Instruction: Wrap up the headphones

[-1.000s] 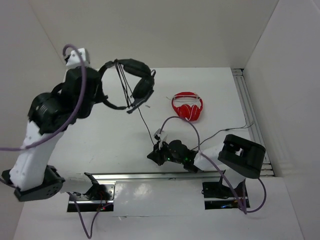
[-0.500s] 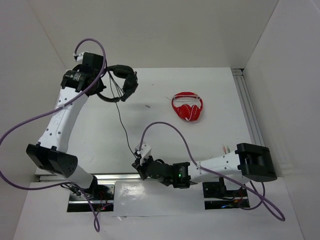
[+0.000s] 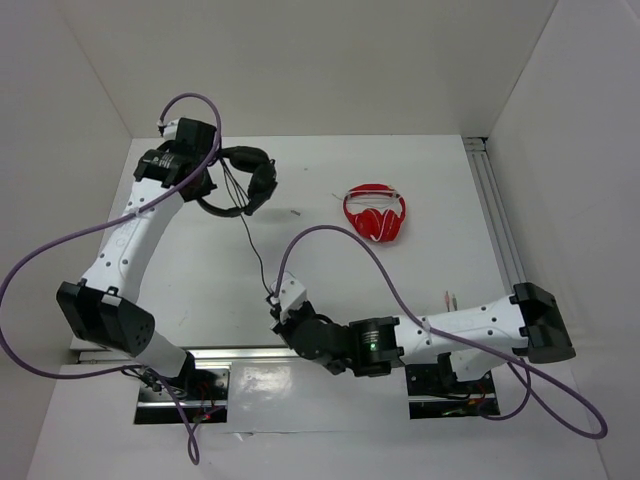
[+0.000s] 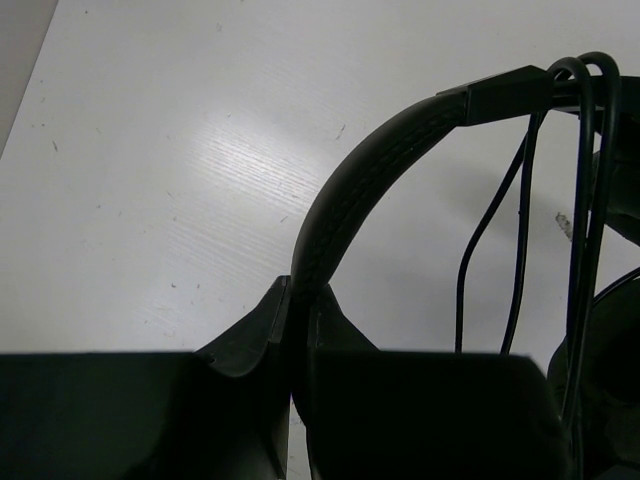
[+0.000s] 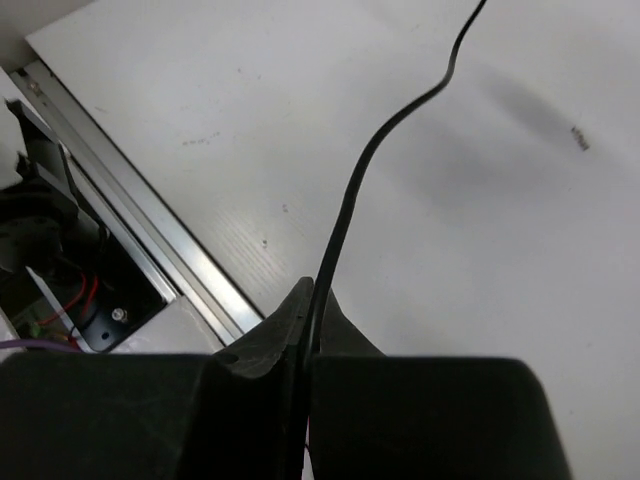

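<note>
The black headphones (image 3: 248, 177) are held above the table at the far left. My left gripper (image 3: 205, 178) is shut on their headband (image 4: 345, 205), and cable loops (image 4: 585, 180) lie across the band near an earcup (image 4: 610, 380). The thin black cable (image 3: 252, 250) runs down from them to my right gripper (image 3: 274, 304), which is shut on it near the front rail. In the right wrist view the cable (image 5: 352, 190) goes straight into the closed jaws of my right gripper (image 5: 310, 300).
Red headphones (image 3: 375, 212) lie on the table right of centre. A metal rail (image 3: 240, 353) runs along the front edge, also in the right wrist view (image 5: 130, 225), with wiring below it. A rail (image 3: 497, 225) lines the right side. White walls enclose the table.
My left arm lowered the headphones. My right gripper rose with the cable, its arm stretching out.
</note>
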Controlling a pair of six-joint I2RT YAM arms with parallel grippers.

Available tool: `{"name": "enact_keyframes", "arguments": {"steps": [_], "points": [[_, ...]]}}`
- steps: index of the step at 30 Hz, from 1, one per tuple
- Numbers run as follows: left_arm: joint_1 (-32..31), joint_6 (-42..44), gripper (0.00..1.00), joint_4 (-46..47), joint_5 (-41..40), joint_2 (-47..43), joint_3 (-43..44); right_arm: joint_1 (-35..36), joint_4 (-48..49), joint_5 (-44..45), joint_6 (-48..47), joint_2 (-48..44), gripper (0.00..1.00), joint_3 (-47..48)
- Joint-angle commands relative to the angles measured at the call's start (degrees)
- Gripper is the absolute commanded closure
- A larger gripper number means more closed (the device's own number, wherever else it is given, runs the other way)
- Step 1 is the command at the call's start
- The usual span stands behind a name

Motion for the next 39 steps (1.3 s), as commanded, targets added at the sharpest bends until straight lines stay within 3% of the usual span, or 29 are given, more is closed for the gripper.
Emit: {"name": "enact_keyframes", "arguments": {"steps": [1,5,18,24,30,35,39], "points": [[0.47,-1.01,1.00,2.97,-1.49,-1.09,-1.01,0.30,-4.94,2.59,-5.14,-2.57,1.00,7.20],[0.47,-1.01,1.00,2.96,-0.44,-0.38,-2.86,-0.75,-7.76,5.40,-12.85,-0.64,1.00,13.01],[-1.82,0.65,1.00,5.42,-0.52,1.55,-7.43,-20.43,-16.36,-10.66,-23.07,4.98,1.00,31.20],[-2.43,1.36,1.00,6.66,-1.05,0.50,-8.57,-21.24,-19.28,-13.39,-24.39,7.71,1.00,38.15],[-7.17,5.39,1.00,8.50,0.35,1.20,-11.12,-23.69,-21.47,-13.40,-26.50,9.90,1.00,45.16],[-12.18,9.17,1.00,9.20,0.62,-1.43,-12.87,-30.35,-22.79,-13.93,-28.44,11.32,1.00,48.52],[-17.09,9.18,1.00,9.20,1.15,-5.38,-19.46,-35.47,-22.18,-18.15,-28.44,9.92,1.00,47.92]]}}
